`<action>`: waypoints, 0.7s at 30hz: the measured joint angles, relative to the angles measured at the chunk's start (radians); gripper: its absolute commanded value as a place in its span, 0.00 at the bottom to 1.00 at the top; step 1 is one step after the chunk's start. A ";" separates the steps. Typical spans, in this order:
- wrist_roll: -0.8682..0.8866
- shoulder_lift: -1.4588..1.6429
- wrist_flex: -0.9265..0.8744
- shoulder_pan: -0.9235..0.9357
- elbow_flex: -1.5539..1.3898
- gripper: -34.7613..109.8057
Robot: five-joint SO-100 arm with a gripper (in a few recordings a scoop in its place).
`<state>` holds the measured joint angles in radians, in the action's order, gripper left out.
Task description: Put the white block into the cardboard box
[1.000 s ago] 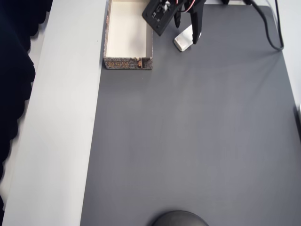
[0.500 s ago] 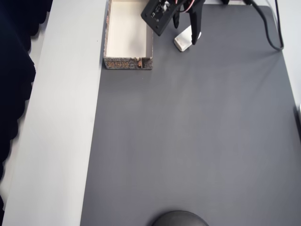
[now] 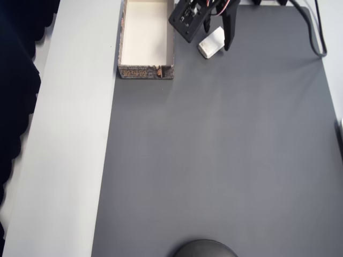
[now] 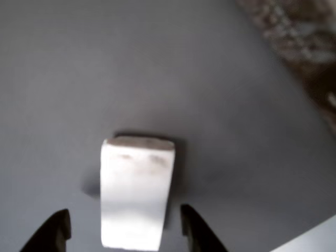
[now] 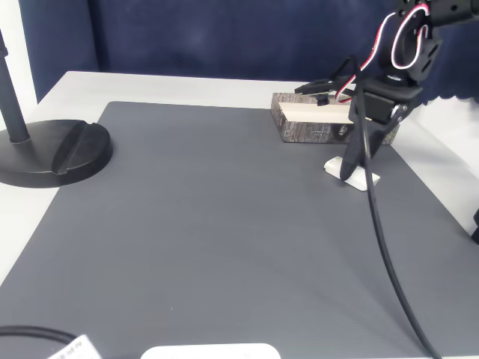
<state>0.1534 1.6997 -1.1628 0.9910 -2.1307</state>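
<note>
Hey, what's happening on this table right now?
A robot arm has its open pincer lowered over the white block, one finger on each side, not yet closed on it. The block lies flat on the grey mat, right of the cardboard box in the overhead view. The box holds nothing.

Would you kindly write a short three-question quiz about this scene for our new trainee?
1. True or false: the white block lies inside the cardboard box.
2. In the wrist view, where is the block relative to the gripper? A) between the open fingers B) far beyond them C) clamped and lifted
3. Fill in: the block rests on the ____ mat.

Key
1. False; it lies on the mat beside the box.
2. A.
3. Grey.
</note>
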 measured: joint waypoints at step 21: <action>0.032 0.000 0.064 0.000 -0.025 0.43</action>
<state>0.1856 1.6997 -1.0983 0.9910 -2.1552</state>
